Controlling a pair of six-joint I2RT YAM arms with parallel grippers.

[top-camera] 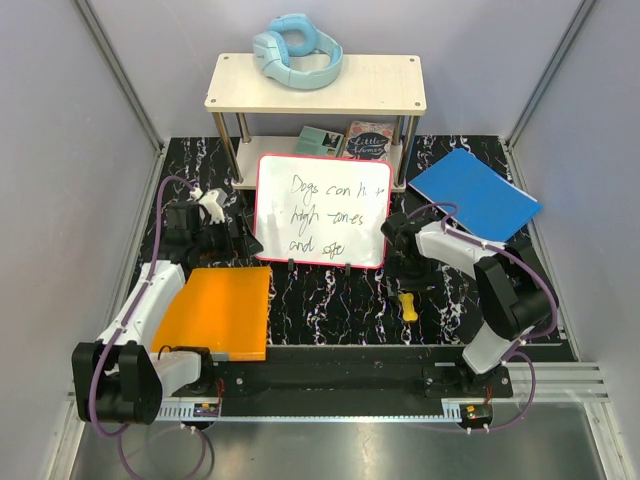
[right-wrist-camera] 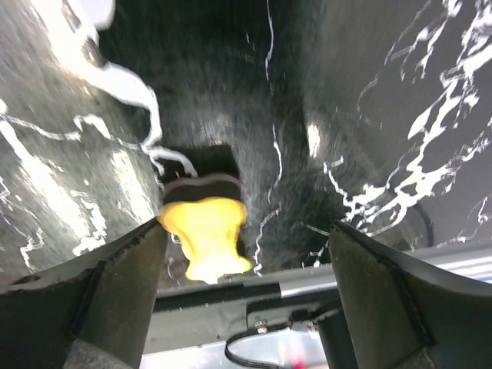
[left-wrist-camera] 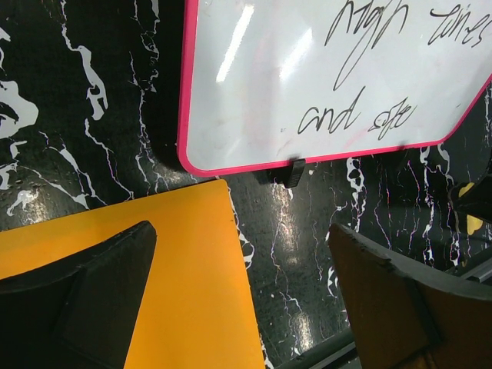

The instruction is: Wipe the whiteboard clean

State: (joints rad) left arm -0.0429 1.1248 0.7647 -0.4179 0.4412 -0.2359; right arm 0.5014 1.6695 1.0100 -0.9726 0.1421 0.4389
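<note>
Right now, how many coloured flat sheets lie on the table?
2. The orange sheet lies at the near left, in front of the whiteboard; the blue sheet lies at the far right, beside the shelf. None seems hidden.

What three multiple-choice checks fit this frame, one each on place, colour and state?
1. Where do the headphones lie on the shelf?
A. On its top board
B. On its lower level
C. Hanging from one leg

2. What colour is the rim of the whiteboard?
A. Blue
B. Red-pink
C. Green

3. What state is the whiteboard in?
A. Wiped clean
B. Lying face down
C. Bearing handwriting

Answers:
1. A: the top view shows them on the top board, with books on the level below.
2. B: a thin red-pink edge runs around the board in both the top and left wrist views.
3. C: three lines of dark handwriting show on its face.
</note>
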